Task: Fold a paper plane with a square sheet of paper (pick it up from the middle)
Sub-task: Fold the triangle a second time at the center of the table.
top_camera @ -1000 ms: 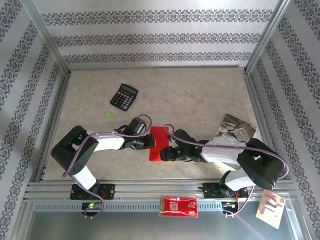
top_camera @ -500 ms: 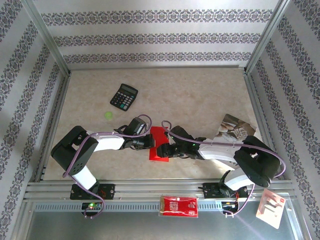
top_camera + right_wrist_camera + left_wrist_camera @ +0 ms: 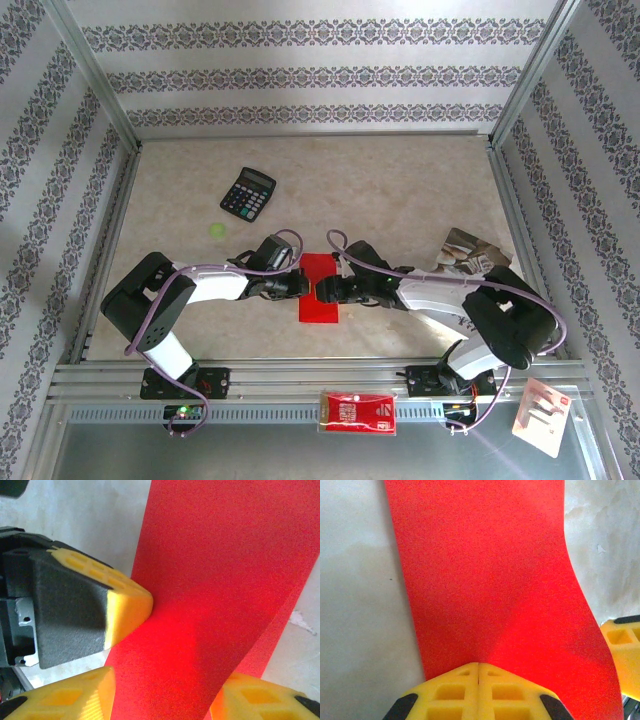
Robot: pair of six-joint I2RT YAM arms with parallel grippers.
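The square sheet of paper (image 3: 320,298) is bright red and lies as a folded upright strip between the two arms at the near middle of the table. My left gripper (image 3: 303,285) (image 3: 478,666) is shut, its tips on the paper's (image 3: 485,575) left edge, where a faint crease starts; whether it pinches the sheet I cannot tell. My right gripper (image 3: 321,291) (image 3: 162,700) is open over the paper (image 3: 215,580), one finger at each side of the strip. Its fingertips come close to the left gripper's yellow fingers (image 3: 127,605).
A black calculator (image 3: 247,193) and a small green dot (image 3: 217,229) lie at the back left. A grey printed booklet (image 3: 470,256) sits at the right. A red-and-white packet (image 3: 357,411) and a white card (image 3: 543,417) rest on the near metal rail.
My right gripper has moved away from me along the red paper, up close to the left gripper. The left gripper has stayed put.
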